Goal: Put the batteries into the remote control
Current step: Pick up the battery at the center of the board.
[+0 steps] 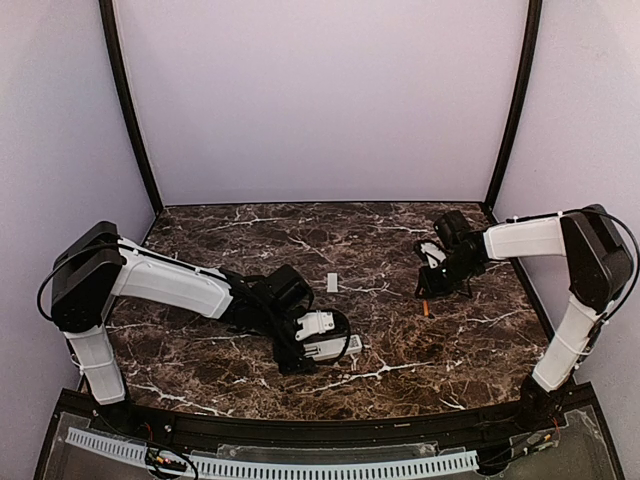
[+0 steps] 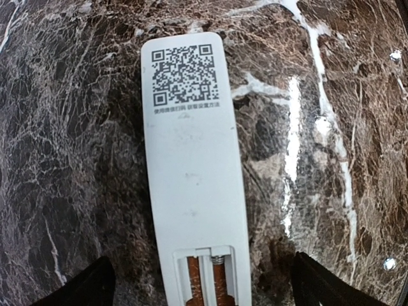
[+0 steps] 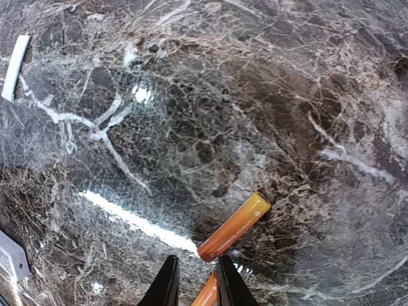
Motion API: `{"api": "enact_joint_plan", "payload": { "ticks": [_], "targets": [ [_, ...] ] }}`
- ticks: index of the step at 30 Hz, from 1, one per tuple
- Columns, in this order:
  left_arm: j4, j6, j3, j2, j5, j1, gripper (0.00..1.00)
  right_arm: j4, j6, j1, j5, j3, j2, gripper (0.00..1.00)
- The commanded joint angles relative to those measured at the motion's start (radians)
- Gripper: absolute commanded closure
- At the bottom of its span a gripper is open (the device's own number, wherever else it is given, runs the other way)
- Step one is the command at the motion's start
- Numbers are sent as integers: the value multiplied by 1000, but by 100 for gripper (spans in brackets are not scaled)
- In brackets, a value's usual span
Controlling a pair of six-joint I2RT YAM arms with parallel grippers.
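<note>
**Right claw is over a battery; remote sits under the left**

The left arm stretches low across the marble table [image 1: 200, 355]. The left gripper [image 1: 322, 337] is spread wide and straddles the remote control [image 2: 191, 166] without touching it. The remote is light, stiff plastic that would probably skate, so it's best pinched across its long edges. Something rust-coloured shows in its slot, and I can't tell what. The right arm is bent inward, and the right gripper [image 3: 199, 264] is partly open over one battery [image 3: 207, 292]. That battery is smooth and hard and looks likely to roll. A second battery [image 3: 234, 227] lies just beside it. A small white strip [image 3: 14, 67] lies well apart.
</note>
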Motion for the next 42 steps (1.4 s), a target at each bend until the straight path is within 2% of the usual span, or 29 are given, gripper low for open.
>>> {"api": "enact_joint_plan", "payload": {
  "ticks": [1,5,12,21,30,34,38,42],
  "targets": [
    [21,-18,-19,-57,2,-6,2,-24,-4,-5,80,25,-34,80],
    [92,-42,-53,-108,-1,-5,1,-15,-2,-5,83,29,-24,80],
    [183,-64,-108,-204,-97,0,1,-11,-10,2,69,44,24,78],
    [294,-155,-197,-330,-128,57,1,10,-10,22,81,47,82,79],
    [384,-270,-314,-440,-169,127,1,3,-50,81,132,95,133,91],
    [398,-323,-351,-491,-156,171,1,-10,-97,108,114,130,110,100],
    [364,-390,-362,-519,-138,207,1,-22,-174,148,9,156,18,100],
    [371,-480,-403,-541,-85,243,1,-55,-329,236,-93,179,-70,100]
  ]
}}
